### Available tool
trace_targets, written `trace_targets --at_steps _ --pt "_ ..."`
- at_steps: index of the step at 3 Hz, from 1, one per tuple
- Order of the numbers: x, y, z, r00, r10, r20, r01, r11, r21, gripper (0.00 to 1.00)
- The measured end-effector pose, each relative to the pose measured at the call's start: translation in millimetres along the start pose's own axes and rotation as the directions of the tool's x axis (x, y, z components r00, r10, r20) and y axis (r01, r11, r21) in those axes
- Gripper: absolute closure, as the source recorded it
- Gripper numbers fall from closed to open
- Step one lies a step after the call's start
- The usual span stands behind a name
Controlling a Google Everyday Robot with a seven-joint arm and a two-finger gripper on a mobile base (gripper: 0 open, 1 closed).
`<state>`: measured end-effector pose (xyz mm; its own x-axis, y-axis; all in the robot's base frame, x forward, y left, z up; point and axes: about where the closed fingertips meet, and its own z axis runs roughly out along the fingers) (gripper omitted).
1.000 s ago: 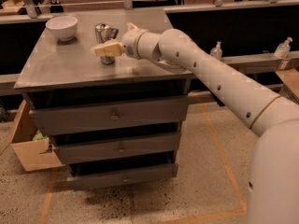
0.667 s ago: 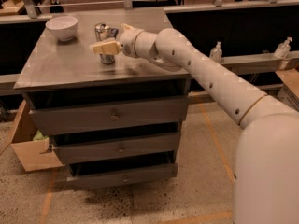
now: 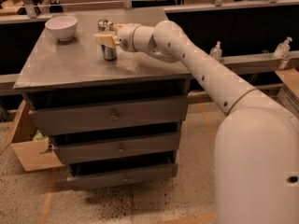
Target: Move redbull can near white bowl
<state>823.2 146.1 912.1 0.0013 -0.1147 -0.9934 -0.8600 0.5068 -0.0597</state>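
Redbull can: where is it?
In the camera view the redbull can stands on the drawer cabinet, right of the white bowl, gripper at its top.

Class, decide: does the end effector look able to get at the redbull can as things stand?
Likely yes: the end effector is right at the redbull can on the cabinet top, nothing stands between them, and the white bowl sits apart.

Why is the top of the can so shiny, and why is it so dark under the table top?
In the camera view, light from above glints off the metal top of the redbull can and brightens the white bowl and the gripper at the can; the table top overhangs, so the gaps around the drawers sit in its shadow.
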Motion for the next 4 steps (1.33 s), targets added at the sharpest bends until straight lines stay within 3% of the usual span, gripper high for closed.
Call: trace_targets --at_steps 1,2,3,4 --pt "-18 -19 3 0.999 -0.040 0.000 0.040 0.9992 0.008 0.84" --pt "-45 -32 10 0.998 -0.064 0.019 0.064 0.9979 0.012 1.00" --pt "-75 -33 37 0.995 -0.076 0.062 0.076 0.9971 -0.007 1.00" --pt "-89 -23 64 0.996 -0.057 0.074 0.058 0.9982 -0.017 1.00"
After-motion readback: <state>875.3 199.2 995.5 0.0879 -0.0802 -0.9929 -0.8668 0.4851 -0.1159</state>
